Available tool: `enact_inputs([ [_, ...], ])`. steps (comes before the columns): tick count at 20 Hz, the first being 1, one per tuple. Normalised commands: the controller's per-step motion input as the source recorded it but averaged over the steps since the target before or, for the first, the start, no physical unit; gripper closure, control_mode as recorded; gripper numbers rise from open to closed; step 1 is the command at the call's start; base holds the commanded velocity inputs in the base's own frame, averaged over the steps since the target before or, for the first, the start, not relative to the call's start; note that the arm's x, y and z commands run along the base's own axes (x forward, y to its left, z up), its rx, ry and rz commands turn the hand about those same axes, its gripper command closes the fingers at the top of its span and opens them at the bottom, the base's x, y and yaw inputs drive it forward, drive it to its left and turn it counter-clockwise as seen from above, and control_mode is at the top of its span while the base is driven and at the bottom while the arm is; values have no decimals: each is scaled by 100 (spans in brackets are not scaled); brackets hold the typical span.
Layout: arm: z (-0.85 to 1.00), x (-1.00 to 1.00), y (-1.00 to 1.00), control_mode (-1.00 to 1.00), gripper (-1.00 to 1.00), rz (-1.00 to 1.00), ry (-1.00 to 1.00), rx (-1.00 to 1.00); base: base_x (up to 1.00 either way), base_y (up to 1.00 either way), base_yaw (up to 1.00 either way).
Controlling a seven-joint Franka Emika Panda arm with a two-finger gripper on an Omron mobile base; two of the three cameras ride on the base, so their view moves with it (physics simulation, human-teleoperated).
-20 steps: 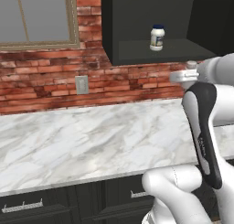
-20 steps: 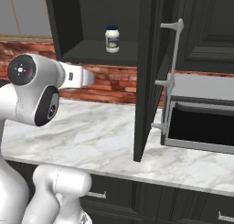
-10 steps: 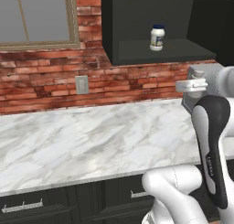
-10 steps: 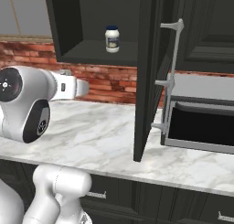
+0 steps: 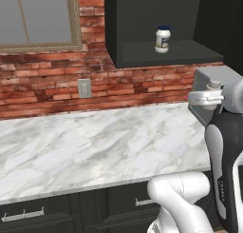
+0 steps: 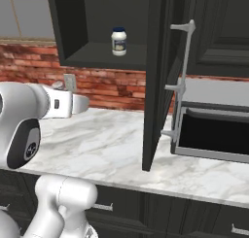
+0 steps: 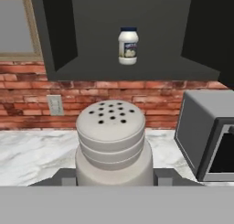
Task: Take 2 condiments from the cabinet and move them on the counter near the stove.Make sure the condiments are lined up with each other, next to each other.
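The small grey-silver shaker stands upright between my gripper's fingers, its holed top facing the hand camera. From the left base the gripper hangs above the counter's right end with the shaker's top poking up from it. The white jar with the dark blue lid stands alone on the shelf of the dark cabinet; it is also the jar and the jar, well above and beyond my hand. The white marble counter lies below. The stove is out of view.
The cabinet's open door juts out over the counter at the right. A grey microwave sits on the counter beyond it, close to my hand's right side. A wall outlet and a window are on the brick wall.
My hand has sunk lower with the shaker in it, away from the shelf and a little toward the microwave. The jar has stayed put.
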Motion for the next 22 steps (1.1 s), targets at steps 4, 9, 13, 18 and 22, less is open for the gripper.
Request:
enact_inputs([
  [4, 0, 0, 0, 100, 100, 0, 0, 0, -29, 3, 0],
  [9, 0, 0, 0, 100, 100, 0, 0, 0, -74, 22, 1],
  [13, 0, 0, 0, 100, 100, 0, 0, 0, -76, 49, 0],
  [18, 0, 0, 0, 100, 100, 0, 0, 0, -31, 76, 3],
  [22, 0, 0, 0, 100, 100, 0, 0, 0, -3, 91, 2],
])
